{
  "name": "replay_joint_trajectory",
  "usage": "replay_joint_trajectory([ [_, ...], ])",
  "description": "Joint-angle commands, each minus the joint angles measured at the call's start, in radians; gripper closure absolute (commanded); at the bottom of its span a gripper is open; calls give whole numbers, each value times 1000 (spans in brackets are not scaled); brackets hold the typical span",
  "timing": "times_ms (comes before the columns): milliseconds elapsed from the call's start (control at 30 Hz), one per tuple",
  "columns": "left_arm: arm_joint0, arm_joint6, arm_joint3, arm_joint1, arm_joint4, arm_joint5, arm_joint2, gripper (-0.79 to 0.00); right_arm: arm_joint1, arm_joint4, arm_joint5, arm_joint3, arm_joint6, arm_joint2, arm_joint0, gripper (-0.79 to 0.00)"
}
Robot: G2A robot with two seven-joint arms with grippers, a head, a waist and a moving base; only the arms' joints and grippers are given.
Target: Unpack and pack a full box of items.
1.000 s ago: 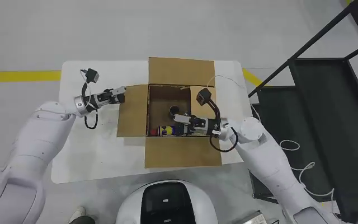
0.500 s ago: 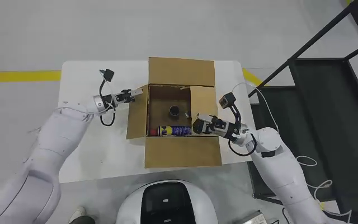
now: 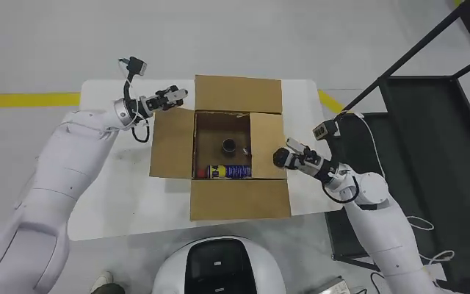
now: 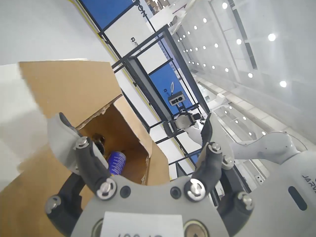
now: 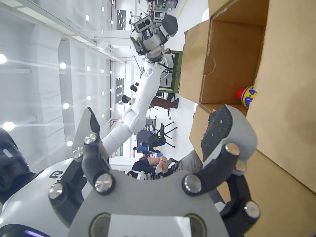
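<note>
Your right tool (image 3: 282,156) has withdrawn from inside the box (image 3: 239,94) to the outer edge of the right flap (image 3: 266,143). Your left tool (image 3: 176,95) has left the left flap (image 3: 172,143), which now lies folded out, and sits by the box's far left corner. Both tools are released, fingers apart, grasping nothing. Three flaps are spread outward over the counter (image 3: 117,198) and the right one tips inward over part of the opening, leaving the rest, I judge, clear for you to unpack. Inside, a spray can (image 3: 226,171) lies along the near wall. A dark round item (image 3: 230,145), possibly a small jar, sits mid-floor. Unpacking appears barely started.
</note>
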Motion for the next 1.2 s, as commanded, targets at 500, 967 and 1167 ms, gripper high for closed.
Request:
replay_joint_trajectory([
  [500,-88,25,-48,-164,62,318,224,-785,1,107,14,57,1,54,-63,-785],
  [967,-97,55,99,-241,23,321,267,-785,-1,117,23,61,14,45,-58,-785],
  [1167,-88,70,81,-240,21,325,258,-785,0,96,43,36,-28,50,-60,-785],
])
